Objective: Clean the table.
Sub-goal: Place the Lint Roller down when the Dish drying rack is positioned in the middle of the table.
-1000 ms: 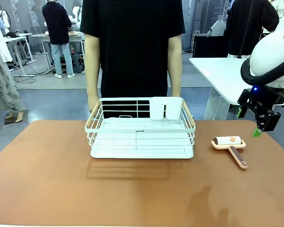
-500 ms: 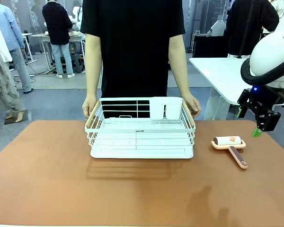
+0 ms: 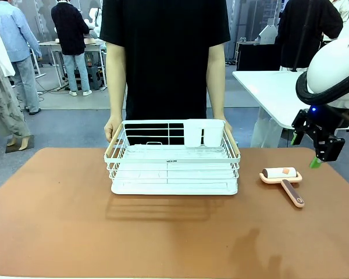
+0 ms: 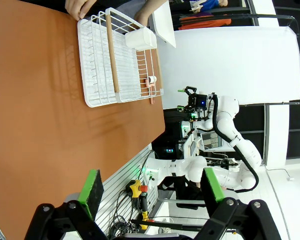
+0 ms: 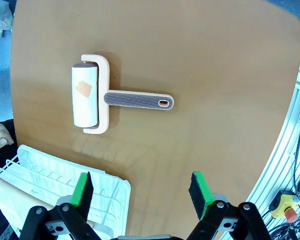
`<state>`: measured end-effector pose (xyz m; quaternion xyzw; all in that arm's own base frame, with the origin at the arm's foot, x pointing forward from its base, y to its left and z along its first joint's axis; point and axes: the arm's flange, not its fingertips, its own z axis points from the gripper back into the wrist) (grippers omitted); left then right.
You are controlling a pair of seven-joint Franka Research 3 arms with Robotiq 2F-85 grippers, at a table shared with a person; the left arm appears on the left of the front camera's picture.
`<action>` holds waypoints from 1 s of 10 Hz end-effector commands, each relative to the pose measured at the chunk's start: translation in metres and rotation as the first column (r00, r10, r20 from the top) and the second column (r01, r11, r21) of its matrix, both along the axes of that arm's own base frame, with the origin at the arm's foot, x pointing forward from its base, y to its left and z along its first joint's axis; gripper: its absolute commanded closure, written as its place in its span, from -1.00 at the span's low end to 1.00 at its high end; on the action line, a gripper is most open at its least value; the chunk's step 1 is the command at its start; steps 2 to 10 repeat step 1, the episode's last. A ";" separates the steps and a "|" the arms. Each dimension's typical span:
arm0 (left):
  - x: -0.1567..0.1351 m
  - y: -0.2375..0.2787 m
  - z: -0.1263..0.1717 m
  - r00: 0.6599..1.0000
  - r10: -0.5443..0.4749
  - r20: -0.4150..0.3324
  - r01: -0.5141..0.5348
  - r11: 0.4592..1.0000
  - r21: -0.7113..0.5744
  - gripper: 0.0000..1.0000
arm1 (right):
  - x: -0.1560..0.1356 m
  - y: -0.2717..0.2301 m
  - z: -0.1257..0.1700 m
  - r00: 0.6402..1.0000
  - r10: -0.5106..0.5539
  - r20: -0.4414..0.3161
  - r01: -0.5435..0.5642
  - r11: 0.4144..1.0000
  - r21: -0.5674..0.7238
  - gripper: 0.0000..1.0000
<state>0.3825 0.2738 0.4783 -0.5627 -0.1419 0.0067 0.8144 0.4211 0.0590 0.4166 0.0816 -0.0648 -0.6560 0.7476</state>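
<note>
Right wrist view: gripper (image 5: 142,192) is hovering, jaws apart, empty; roller (image 5: 85,96) at 11 o'clock, clear of rack (image 5: 70,175).

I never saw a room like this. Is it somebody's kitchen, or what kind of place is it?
Probably a robot lab, not a kitchen. A white robot arm hangs over the brown table, more robot arms stand on another bench, and people work at other tables behind.

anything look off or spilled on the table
Nothing stands out. The white wire rack sits level on the table with the person's hands at its far corners, and the lint roller lies flat beside it. No spill or damage shows.
</note>
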 end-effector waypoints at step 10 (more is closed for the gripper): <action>-0.004 0.000 0.001 1.000 0.000 0.013 0.000 1.000 -0.004 -1.00 | 0.001 0.001 0.000 1.000 0.006 0.012 -0.006 1.000 0.006 -1.00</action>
